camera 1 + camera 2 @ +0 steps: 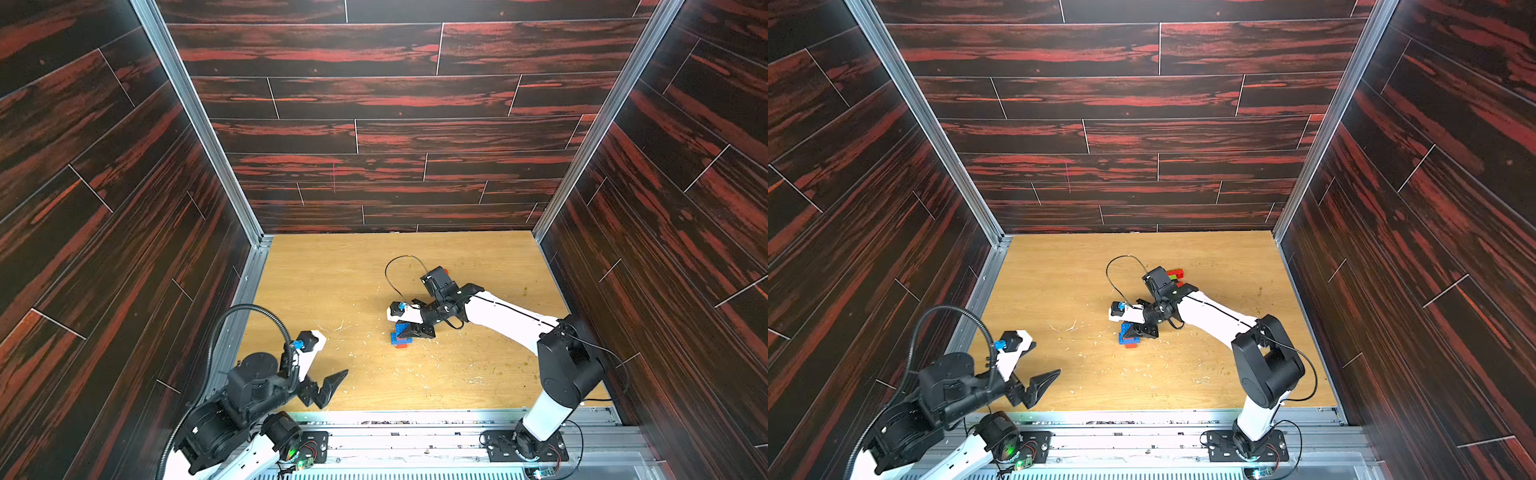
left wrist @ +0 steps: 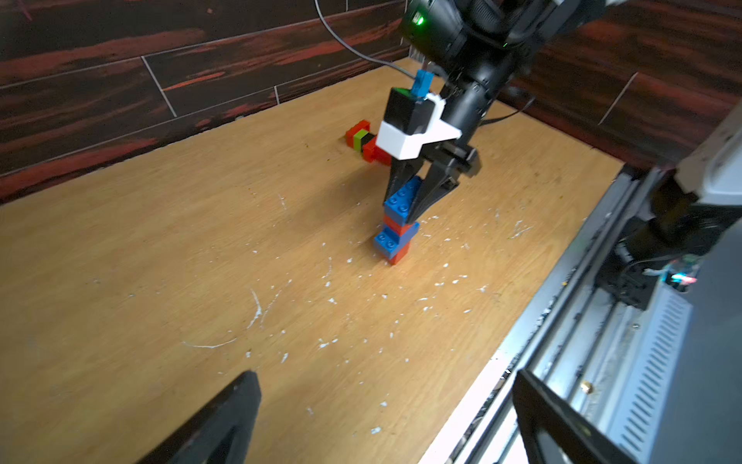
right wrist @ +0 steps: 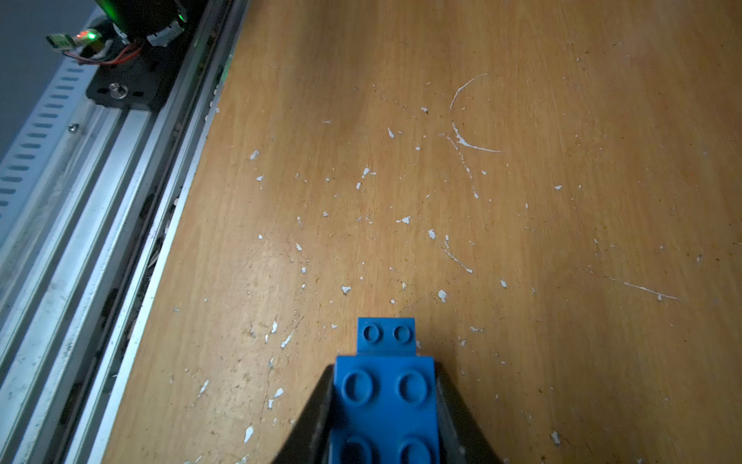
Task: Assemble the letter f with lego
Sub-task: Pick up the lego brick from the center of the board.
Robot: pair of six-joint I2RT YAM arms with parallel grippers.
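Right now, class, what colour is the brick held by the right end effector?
A blue brick; clearest in the right wrist view.

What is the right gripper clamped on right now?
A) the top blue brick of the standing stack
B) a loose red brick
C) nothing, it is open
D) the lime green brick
A: the right gripper grips both sides of the top blue brick, seated on the blue-and-red stack.

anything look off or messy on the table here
Yes. The wooden tabletop is littered with white flecks and curved scratches near the brick stack. The lower blue brick juts sideways from the stack, possibly on purpose for the f. The right pincer is shut on the top blue brick.
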